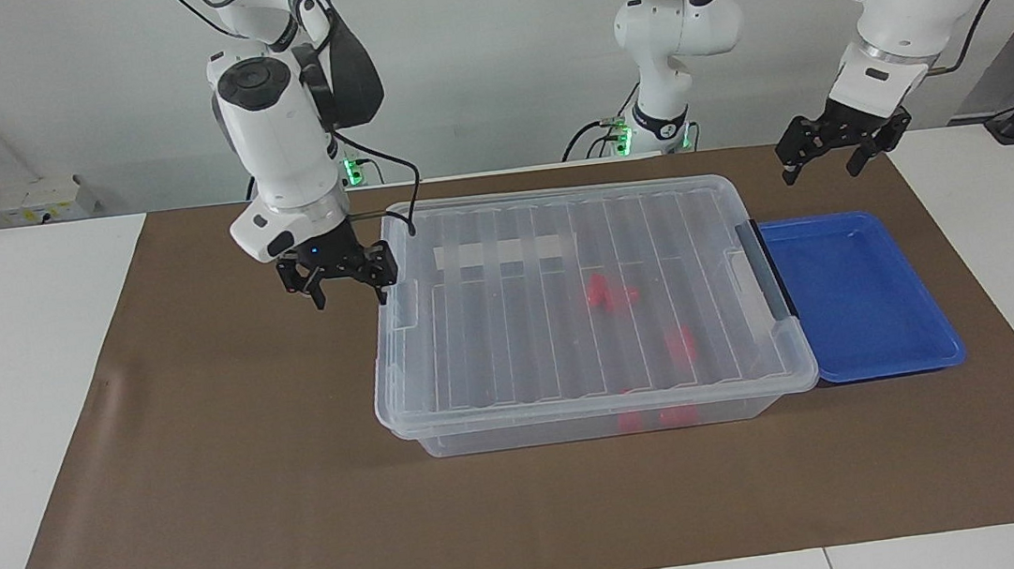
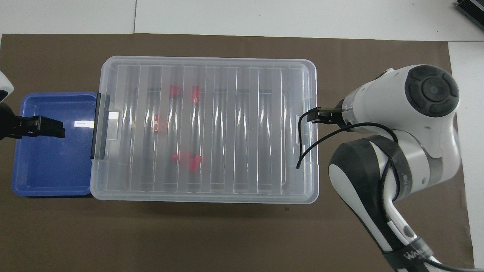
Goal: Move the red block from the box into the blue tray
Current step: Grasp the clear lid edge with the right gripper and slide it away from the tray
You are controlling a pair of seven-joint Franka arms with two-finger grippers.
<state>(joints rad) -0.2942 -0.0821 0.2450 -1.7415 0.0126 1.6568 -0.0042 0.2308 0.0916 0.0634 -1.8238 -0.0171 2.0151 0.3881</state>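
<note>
The box (image 1: 585,305) is seen to be of clear, ribbed, glossy plastic, its latch (image 1: 765,271) of matt dark plastic. Beside the latch, the tray (image 1: 867,298) is of glossy blue plastic. A matt brown paper-like mat (image 1: 234,464) is spread beneath the box.

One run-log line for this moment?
box: lid on | red blocks: inside | blue tray: empty | right gripper: open, at box end | left gripper: open, waiting

Red blocks (image 1: 612,294) lie inside the lidded clear box (image 1: 464,232), which touches the blue tray (image 1: 858,304).
</note>
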